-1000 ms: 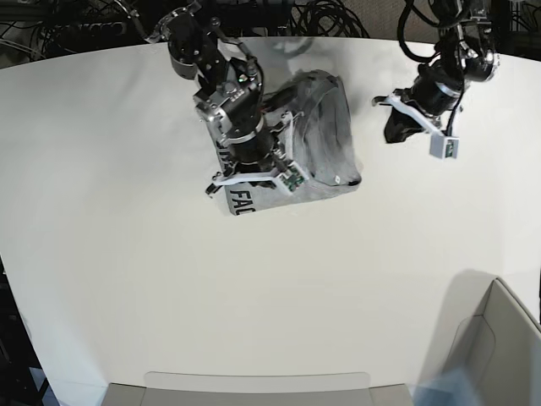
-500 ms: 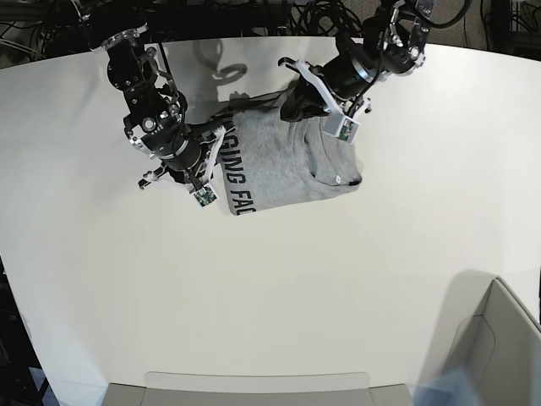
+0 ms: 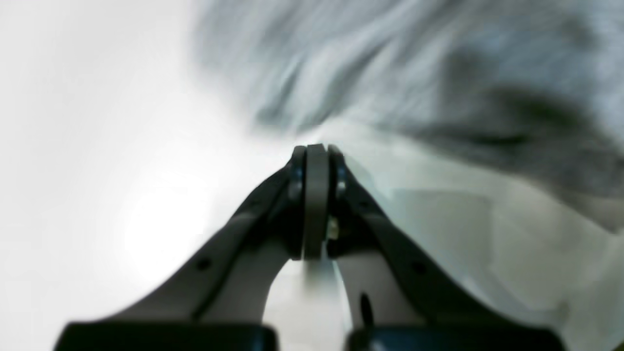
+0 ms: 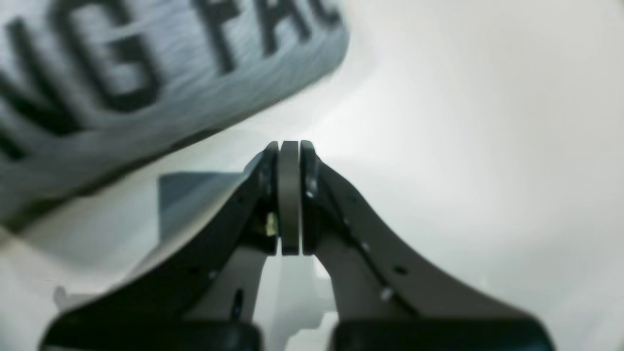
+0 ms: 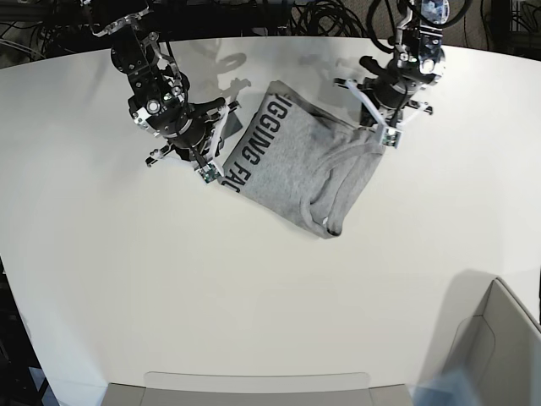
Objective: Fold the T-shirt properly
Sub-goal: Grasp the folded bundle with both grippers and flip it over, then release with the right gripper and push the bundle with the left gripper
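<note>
Right now both pincers are pressed shut on nothing, and each sits at the rim of the cloth, not on it. The right gripper has its jaws fully together; in its own wrist view the tips rest over bare table, with the lettered edge of the T-shirt up and to the left, just beside but apart. The left gripper is likewise clamped empty; its wrist view shows the tips at the very border of the grey cloth, though the blur leaves it unclear whether they touch it.

From above, the shirt lies as a folded bundle on the white table between the two arms, its long axis running on a slant from the lettered end near the right gripper toward the rounded, rumpled end lower down, nearer the table's middle. The left gripper stands by the upper far corner, the right by the lettered side edge; both are about equally near.

Any next grasp, I judge, needs the jaws to part first and move inward onto the edge.
</note>
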You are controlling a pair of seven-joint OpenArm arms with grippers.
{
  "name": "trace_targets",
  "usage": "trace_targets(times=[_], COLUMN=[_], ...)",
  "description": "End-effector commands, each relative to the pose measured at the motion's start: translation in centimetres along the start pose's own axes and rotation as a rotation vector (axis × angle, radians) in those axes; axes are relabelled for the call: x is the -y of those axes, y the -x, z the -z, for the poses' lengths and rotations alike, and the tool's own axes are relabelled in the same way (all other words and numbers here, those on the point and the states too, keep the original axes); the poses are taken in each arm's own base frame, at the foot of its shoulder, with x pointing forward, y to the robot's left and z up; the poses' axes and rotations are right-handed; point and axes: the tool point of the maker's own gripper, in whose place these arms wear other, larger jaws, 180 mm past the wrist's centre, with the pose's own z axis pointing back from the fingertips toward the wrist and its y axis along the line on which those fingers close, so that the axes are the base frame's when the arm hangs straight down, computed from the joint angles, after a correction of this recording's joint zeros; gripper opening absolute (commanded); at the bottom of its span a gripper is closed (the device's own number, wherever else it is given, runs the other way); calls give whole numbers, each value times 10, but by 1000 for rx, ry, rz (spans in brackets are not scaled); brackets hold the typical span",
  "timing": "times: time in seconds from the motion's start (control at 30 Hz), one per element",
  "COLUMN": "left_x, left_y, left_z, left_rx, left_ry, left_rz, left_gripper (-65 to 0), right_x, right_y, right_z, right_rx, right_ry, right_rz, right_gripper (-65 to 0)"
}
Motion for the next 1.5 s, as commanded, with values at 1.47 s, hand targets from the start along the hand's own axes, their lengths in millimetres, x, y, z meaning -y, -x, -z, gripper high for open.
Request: trace_targets(times=[1.47], left_x=[4], left_y=[-147], left_z=[6], left_rx=[363], left_ry=[15], left_rz=[-104], left_gripper=[-650], right_x=[-50], right_y=[-99], right_z=[1], right_rx=[285], right_ry=[-131], right_rz=[-124], right_gripper=[-650])
